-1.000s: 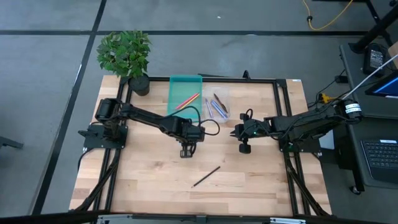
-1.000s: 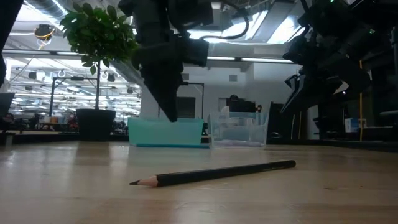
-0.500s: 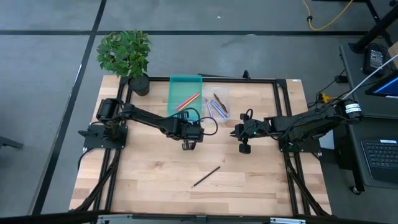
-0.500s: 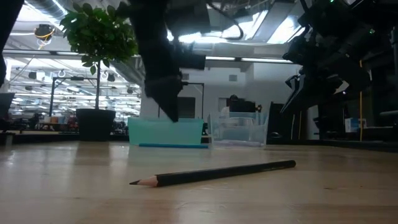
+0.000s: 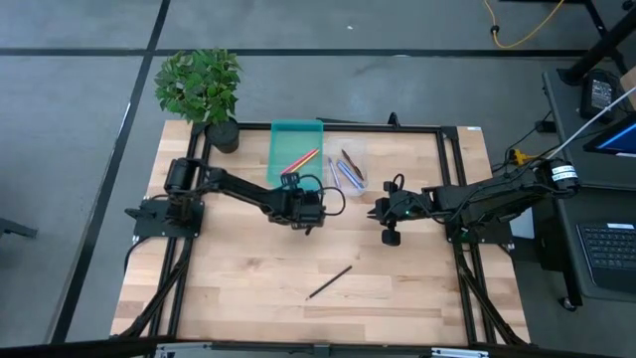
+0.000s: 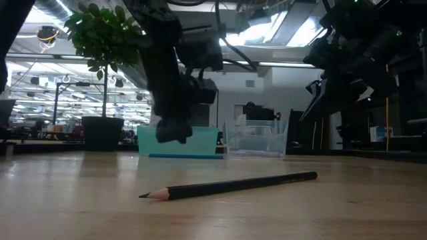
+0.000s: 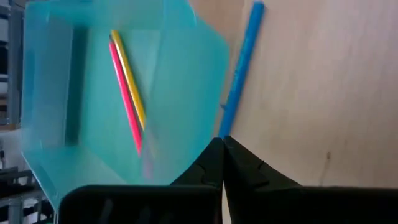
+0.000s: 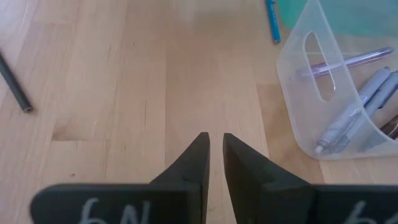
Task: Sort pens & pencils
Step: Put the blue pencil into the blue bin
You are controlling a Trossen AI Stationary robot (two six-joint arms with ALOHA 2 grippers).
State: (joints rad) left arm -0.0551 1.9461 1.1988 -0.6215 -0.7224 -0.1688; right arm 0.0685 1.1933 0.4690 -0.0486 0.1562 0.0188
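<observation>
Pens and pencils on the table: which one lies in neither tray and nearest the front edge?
The dark pencil, alone on the bare wood in front of both grippers. The blue one also lies outside, but right beside the teal tray; the others sit inside trays.

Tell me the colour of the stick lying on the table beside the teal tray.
Blue stick; left wrist view shows it best.

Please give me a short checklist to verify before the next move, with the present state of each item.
1. Left gripper shut and holding nothing: ok, above the table near the teal tray.
2. Black pencil free to pick: ok, it lies alone on the table.
3. Blue stick sorted: not ok, it lies on the wood beside the teal tray.
4. Right gripper out of the way: ok, holding nothing, near the clear tray.
5. Which tray the black pencil belongs in: cannot tell.
</observation>
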